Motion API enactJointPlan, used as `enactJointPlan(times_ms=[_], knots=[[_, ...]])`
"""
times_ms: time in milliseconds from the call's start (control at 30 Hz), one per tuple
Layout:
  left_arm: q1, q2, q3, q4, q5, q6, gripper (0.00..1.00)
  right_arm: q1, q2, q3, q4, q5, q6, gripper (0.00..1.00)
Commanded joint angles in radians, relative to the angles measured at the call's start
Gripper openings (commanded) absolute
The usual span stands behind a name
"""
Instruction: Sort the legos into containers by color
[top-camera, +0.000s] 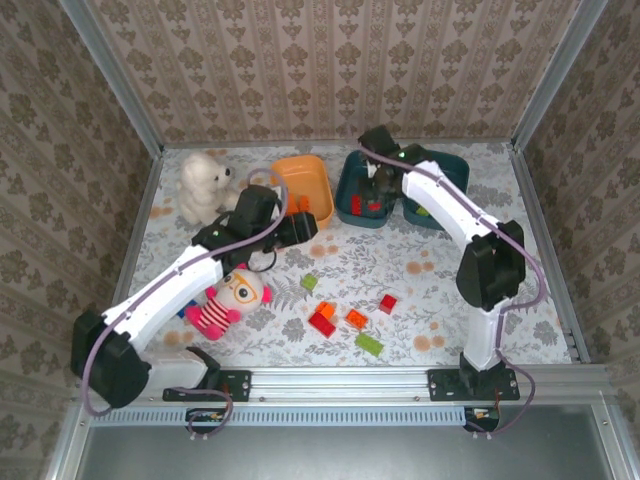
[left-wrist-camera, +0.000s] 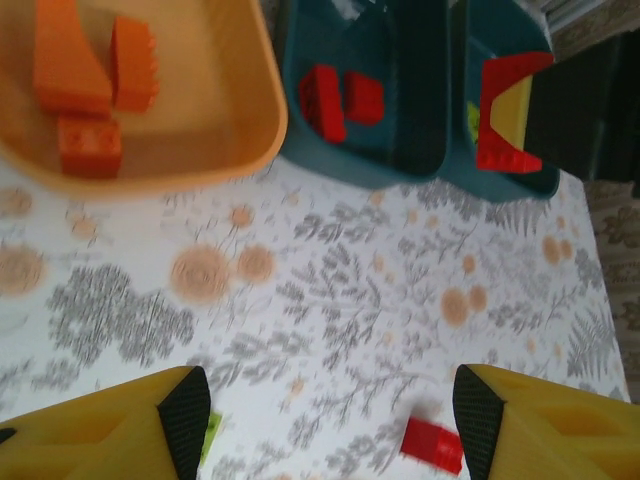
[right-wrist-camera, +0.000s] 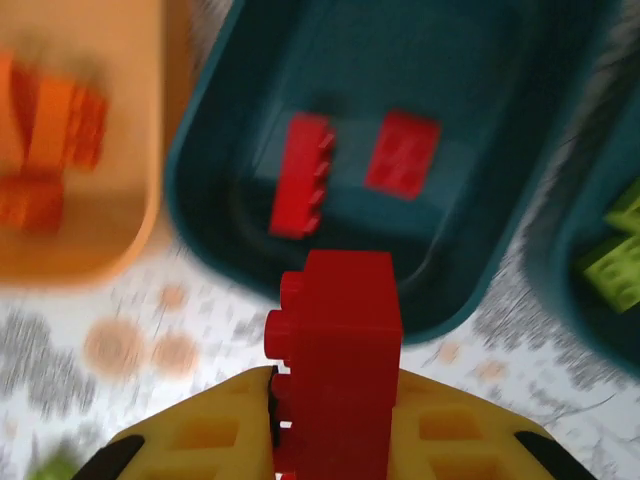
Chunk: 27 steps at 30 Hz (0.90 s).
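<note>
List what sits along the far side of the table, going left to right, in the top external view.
white plush toy → orange tub → left teal tub → right teal tub

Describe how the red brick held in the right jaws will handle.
The red brick looks like rigid moulded plastic, so it probably won't flex in the right gripper's jaws. Small and likely hollow, it should be light. Flat-sided, it should settle rather than roll, like the two red bricks lying in the teal tub.
</note>
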<state>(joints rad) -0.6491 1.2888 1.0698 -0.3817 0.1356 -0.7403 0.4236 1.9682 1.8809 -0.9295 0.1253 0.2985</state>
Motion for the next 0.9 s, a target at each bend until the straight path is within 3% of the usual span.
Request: enactJointPlan(times_ms=[0, 267, 533, 700, 867], knots=[[0.020, 0.062, 0.088, 0.045, 0.043, 0.048, 0.68, -0.037, 0.142, 0.122, -0.127, 0.115, 0.076, 0.15], [0.042, 0.190, 0.195, 0.063, 0.077, 0.089, 0.68, -0.075, 0.406, 0.390, -0.217, 0.166, 0.086, 0.17], [0.045, 0.218, 0.199, 0.078, 0.085, 0.082, 0.68, -0.088, 0.501, 0.467, -0.231, 0.178, 0.108, 0.17], [0.045, 0.210, 0.188, 0.080, 0.085, 0.080, 0.68, -0.089, 0.558, 0.533, -0.265, 0.183, 0.142, 0.25], [0.045, 0.204, 0.189, 0.078, 0.085, 0.080, 0.68, -0.088, 0.591, 0.580, -0.304, 0.216, 0.162, 0.25]])
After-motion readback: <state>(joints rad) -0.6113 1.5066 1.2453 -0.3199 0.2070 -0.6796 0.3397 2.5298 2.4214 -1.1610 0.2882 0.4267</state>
